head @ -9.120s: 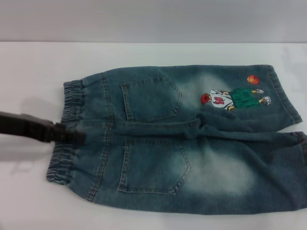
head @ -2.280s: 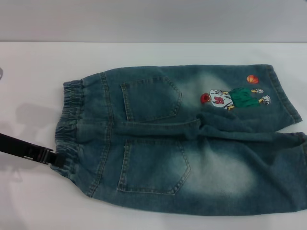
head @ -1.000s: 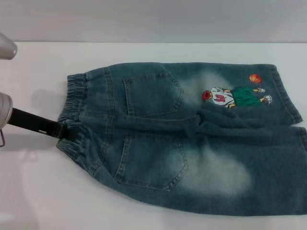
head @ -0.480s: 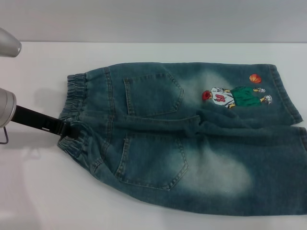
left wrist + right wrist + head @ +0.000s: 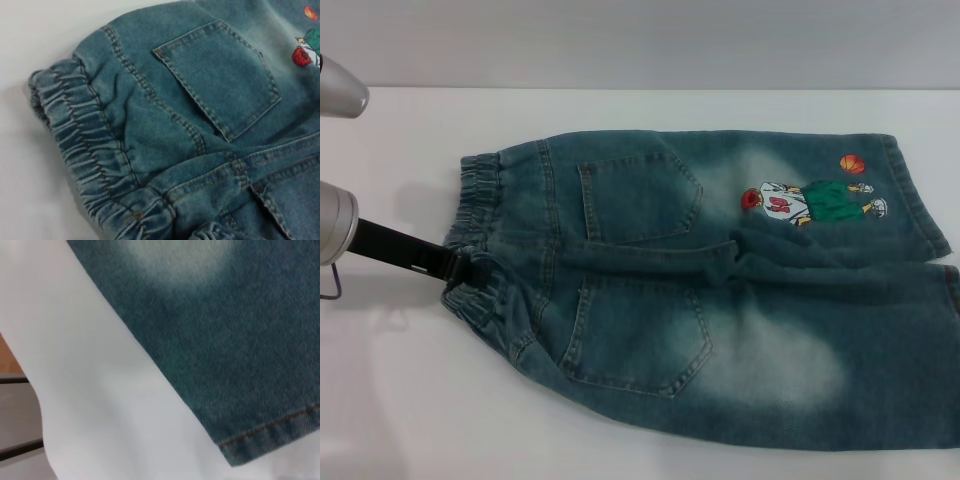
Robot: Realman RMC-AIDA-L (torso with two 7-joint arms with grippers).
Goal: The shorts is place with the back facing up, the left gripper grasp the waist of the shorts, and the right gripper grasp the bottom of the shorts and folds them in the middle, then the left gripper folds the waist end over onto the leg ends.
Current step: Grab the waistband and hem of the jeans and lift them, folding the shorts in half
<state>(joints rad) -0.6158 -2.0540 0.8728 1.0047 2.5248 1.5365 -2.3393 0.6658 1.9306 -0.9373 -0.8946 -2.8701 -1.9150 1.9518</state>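
White table (image 5: 400,400) runs under everything, with a pale wall behind it. At the left the left gripper (image 5: 460,272) reaches in on its silver-and-black arm and pinches the waist (image 5: 478,232), fingers closed on the gathered band, which is puckered and lifted a little at that spot. To its right the shorts (image 5: 720,300) lie flat, back up, two patch pockets (image 5: 640,198) near the waist and the cartoon print (image 5: 810,202) on the far leg, the leg ends (image 5: 920,195) at the right edge; the right gripper is out of sight, its wrist view showing only a hem corner (image 5: 265,435) on the table.
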